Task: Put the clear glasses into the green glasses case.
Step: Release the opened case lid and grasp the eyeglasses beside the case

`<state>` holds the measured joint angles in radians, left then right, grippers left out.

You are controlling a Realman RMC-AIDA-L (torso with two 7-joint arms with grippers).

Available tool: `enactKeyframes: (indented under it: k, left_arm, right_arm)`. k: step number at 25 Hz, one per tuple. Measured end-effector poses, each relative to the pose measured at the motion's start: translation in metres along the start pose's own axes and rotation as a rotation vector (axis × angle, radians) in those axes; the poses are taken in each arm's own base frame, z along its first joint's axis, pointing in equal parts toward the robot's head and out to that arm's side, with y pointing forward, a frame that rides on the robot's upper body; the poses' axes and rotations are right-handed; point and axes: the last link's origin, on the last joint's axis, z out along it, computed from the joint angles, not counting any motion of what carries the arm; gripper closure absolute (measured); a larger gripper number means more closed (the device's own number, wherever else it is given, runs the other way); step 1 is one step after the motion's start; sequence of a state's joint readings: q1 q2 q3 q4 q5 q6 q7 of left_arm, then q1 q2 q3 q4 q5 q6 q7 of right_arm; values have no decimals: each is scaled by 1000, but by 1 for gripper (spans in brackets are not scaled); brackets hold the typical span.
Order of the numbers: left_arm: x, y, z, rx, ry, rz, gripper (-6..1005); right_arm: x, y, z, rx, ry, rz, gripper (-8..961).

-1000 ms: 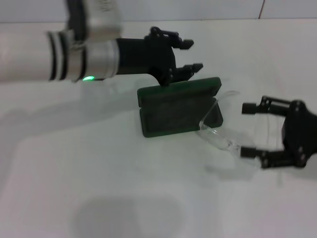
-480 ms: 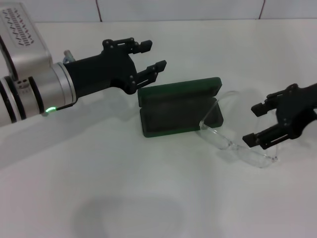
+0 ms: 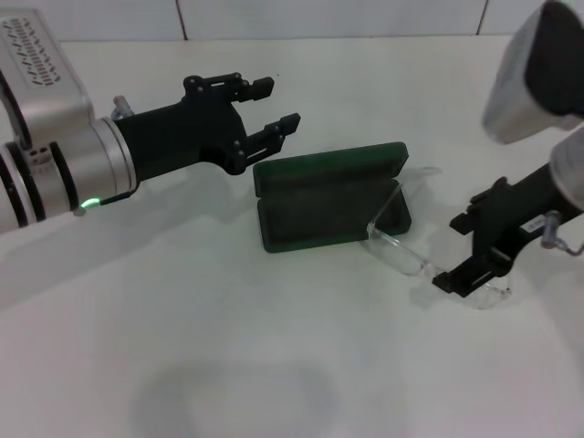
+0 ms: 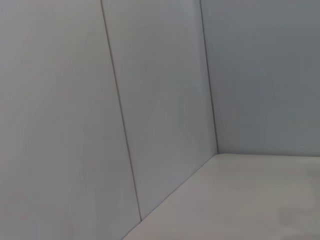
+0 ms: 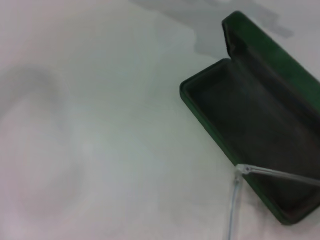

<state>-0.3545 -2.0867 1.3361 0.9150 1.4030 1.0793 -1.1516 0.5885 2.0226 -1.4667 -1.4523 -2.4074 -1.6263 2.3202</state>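
The green glasses case (image 3: 321,208) lies open in the middle of the table, lid up at the back, dark lining showing. The clear glasses (image 3: 408,258) rest on the table at the case's right end, with one temple leaning on its corner. My right gripper (image 3: 453,253) is open and low over the right part of the glasses, one finger on each side of the frame. Up and to the left of the lid hovers my left gripper (image 3: 278,104), open and empty. The right wrist view shows the open case (image 5: 248,131) and a clear temple (image 5: 280,175) across its corner.
A white table (image 3: 228,347) with a tiled wall behind it. The left wrist view shows only the wall (image 4: 75,100) and a strip of table. Soft shadows lie on the table at the front.
My right arm has swung in and lowered its gripper over the right part of the glasses. The left gripper pulled back left off the lid a second ago and has since held still.
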Motion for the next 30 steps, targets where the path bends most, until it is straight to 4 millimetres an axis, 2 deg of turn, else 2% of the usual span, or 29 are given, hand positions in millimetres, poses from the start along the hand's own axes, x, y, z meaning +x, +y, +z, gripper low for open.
enactKeyframes:
  k: [2, 10, 16, 24, 29, 30]
  left_arm:
    - [-1, 0, 0, 0, -4, 4, 484]
    - [-2, 1, 4, -11, -6, 14, 483]
    - [-3, 2, 5, -12, -8, 18, 483]
    - [-3, 3, 5, -13, -9, 22, 484]
    - [-6, 4, 5, -15, -12, 13, 484]
    - [-6, 4, 5, -16, -12, 13, 484]
  right_arm:
    - [-6, 4, 14, 6, 15, -28, 189]
    - [-8, 8, 37, -5, 90, -44, 227]
    - [-10, 5, 43, 10, 116, -53, 255]
    - [-13, 9, 50, 17, 121, -86, 510]
    - [-13, 10, 54, 22, 128, -100, 654]
    - [-13, 10, 54, 24, 129, -103, 658]
